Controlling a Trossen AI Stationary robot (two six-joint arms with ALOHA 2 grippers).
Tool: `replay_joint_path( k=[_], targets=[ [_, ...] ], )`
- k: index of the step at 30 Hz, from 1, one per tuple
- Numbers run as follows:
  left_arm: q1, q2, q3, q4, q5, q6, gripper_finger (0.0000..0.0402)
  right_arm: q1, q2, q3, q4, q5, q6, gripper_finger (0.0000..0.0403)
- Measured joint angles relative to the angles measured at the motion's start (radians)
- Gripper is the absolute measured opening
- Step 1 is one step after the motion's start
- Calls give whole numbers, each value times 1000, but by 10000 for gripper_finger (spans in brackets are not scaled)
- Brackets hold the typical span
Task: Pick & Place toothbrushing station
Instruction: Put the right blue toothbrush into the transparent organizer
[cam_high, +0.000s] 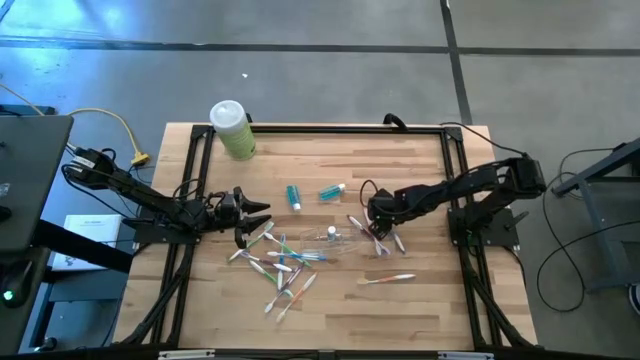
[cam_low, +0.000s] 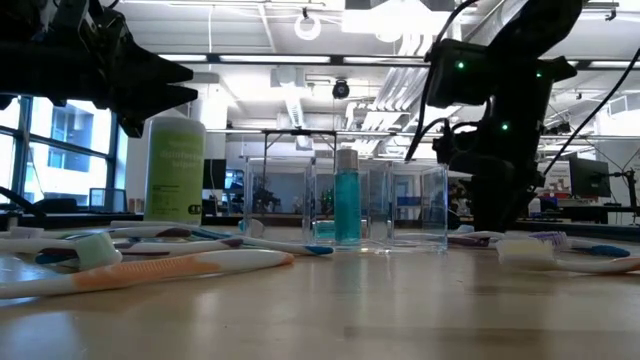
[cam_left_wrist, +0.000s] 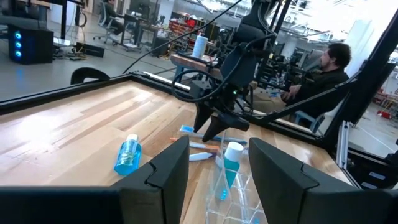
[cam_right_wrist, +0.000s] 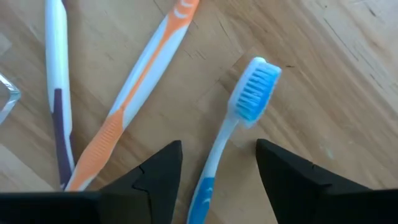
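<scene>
My right gripper (cam_right_wrist: 217, 149) points down, open, just above a blue-and-white toothbrush (cam_right_wrist: 239, 118); its fingers stand on either side of the handle without touching it. An orange-and-white toothbrush (cam_right_wrist: 134, 93) and a white-and-purple one (cam_right_wrist: 56, 81) lie flat beside it. The clear cup (cam_high: 338, 240) stands mid-table with a teal white-capped tube (cam_left_wrist: 231, 163) upright inside. Two more teal tubes (cam_high: 293, 196) (cam_high: 332, 190) lie on the wood. My left gripper (cam_high: 256, 214) hovers level and open at the table's left, over a pile of toothbrushes (cam_high: 280, 262).
A pale-green bottle with a white cap (cam_high: 232, 128) stands at the table's far left corner. One orange toothbrush (cam_high: 388, 279) lies alone toward the near edge. A black frame (cam_high: 320, 128) runs round the table. A person (cam_left_wrist: 323, 68) sits beyond the table.
</scene>
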Motion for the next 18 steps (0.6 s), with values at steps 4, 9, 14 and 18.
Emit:
replay_joint_path(
  k=[4,9,14,18],
  targets=[
    [0,0,0,0,-1,0,162,-17,1,1,-5,-17,-14,140],
    [0,0,0,0,-1,-3,162,-30,2,0,-7,-10,-96,28],
    [0,0,0,0,-2,-4,162,-31,3,-2,-14,39,-137,7],
    [0,0,0,0,-2,-6,162,-29,-8,-3,-15,72,-156,6]
  ],
)
